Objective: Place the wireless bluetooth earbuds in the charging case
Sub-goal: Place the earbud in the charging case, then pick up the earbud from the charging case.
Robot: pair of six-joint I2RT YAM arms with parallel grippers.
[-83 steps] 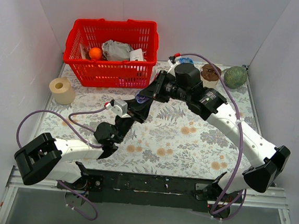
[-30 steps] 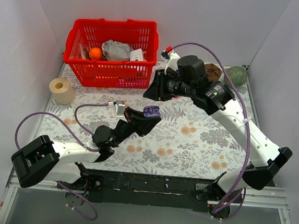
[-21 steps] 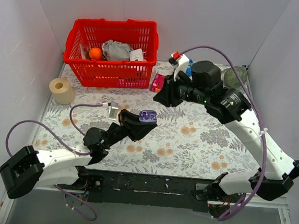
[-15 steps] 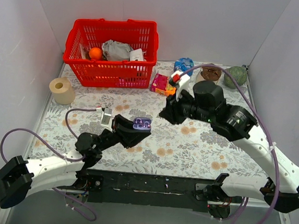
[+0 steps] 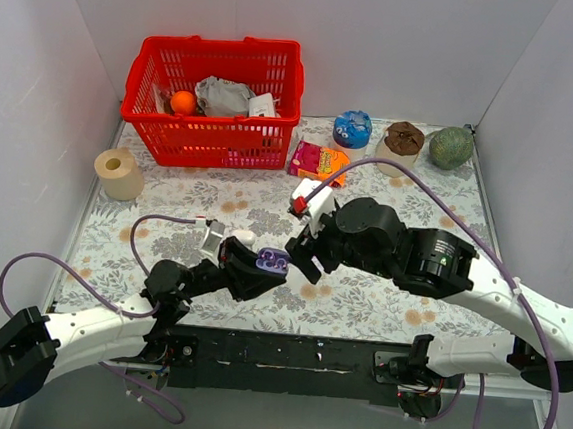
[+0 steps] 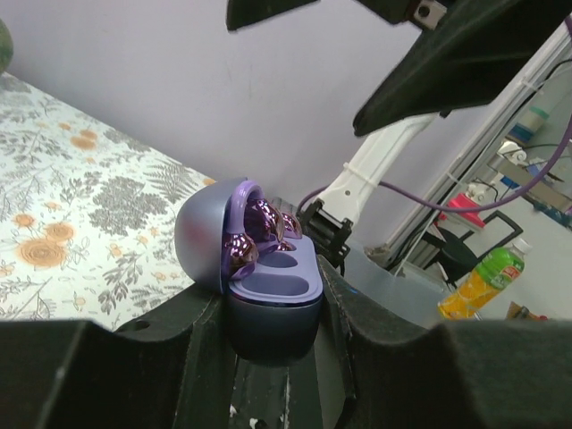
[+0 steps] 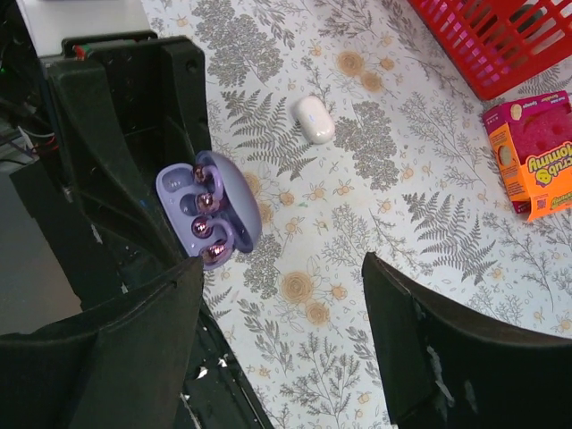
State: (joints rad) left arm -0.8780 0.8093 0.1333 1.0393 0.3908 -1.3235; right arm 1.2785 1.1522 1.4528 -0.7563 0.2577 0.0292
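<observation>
Top external vs 1 s back: biggest shift on the right arm (image 5: 442, 273), swung off upper centre by the red basket (image 5: 214, 98), now low across centre-right of frame, uncovering pink box (image 5: 318, 161), blue round item (image 5: 352, 130) and brown-topped cup (image 5: 403, 141) along the upper edge of the floral table (image 5: 398, 199). Same for the left arm (image 5: 108, 309): drawn back toward lower left, taking the charging case (image 5: 272, 263) from mid-frame to lower centre, just below-right of the white capsule (image 5: 242, 237) on the cloth. Next, right gripper (image 7: 277, 357): partly closed a moment ago, now spread wide w/ nothing between the fingers, hanging near the case w/o touching, per right wrist view. Then left gripper (image 6: 275, 308): unchanged, pressed tight on the case base from both sides, lid hinged open. Smallest, the wireless bluetooth earbuds (image 6: 239, 250): shiny purple, inside the open case toward the hinge side in left wrist view; glossy spots centre-left in right wrist view. Can't tell if fully seated in the wells. Probable meaning: bud just let go into the case, insertion prob. done or nearly so; left to do = check seating, maybe press down & shut lid. Vs 2.8 s ago: right fingers then right at the case in upper-mid frame, now backed off.
</observation>
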